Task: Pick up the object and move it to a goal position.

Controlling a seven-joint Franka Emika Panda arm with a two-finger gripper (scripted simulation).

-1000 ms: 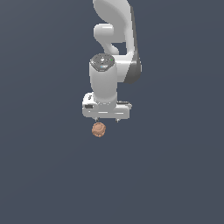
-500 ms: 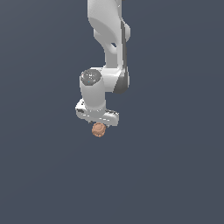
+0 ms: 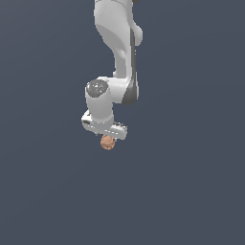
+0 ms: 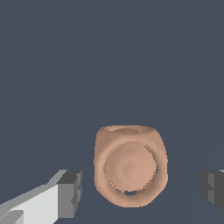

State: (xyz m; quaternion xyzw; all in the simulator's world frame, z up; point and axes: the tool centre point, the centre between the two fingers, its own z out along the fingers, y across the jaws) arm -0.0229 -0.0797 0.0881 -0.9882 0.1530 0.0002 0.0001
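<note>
The white Panda arm [image 3: 117, 43] is reaching down from above, its wrist tilting slightly. The gripper [image 4: 142, 190] is pointing downward, its dark-padded fingers [image 4: 70, 194] standing spread wide apart, touching nothing on either side.

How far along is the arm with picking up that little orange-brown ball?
Done: the gripper is lined up over the orange-brown ball, which sits between its dark finger pads. In hand: the grasp itself; in the wrist view the jaws are open, with a gap on each side of the ball, so nothing is gripped yet. Left: closing, lifting and carrying it to the goal, which no view shows.
</note>
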